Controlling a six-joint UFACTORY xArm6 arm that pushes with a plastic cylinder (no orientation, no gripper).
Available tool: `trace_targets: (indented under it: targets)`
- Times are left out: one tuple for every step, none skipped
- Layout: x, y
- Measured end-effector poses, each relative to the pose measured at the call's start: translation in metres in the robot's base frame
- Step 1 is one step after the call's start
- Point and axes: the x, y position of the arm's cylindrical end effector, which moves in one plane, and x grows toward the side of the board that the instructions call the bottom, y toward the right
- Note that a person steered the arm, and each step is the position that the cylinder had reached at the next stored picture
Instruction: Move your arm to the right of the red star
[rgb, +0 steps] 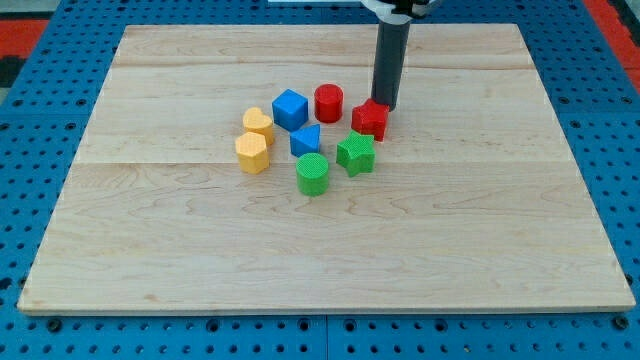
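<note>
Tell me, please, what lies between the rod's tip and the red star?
Nothing: in the camera view my tip sits right against the red star, at its upper right edge.

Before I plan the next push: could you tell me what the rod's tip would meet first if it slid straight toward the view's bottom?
Most likely the red star: my tip sits just above its upper right edge, though depth is unclear.

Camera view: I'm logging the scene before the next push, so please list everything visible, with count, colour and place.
Red star: one, red, right edge of the cluster.
Red cylinder: one, red, cluster top.
Blue cube: one, blue, left of the red cylinder.
Blue block: one, blue, cluster middle.
Green star: one, green, below the red star.
Green cylinder: one, green, cluster bottom.
Yellow blocks: two, yellow, cluster left.
Board: one, pale wood.
My tip: one, dark, at the red star's upper right.
</note>
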Motion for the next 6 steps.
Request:
trace_targets:
  targets:
    - [0.001, 0.066]
    - [0.020, 0.050]
    - [0.024, 0.016]
    - [0.024, 0.023]
    - [0.024, 0.008]
    - [0.024, 0.008]
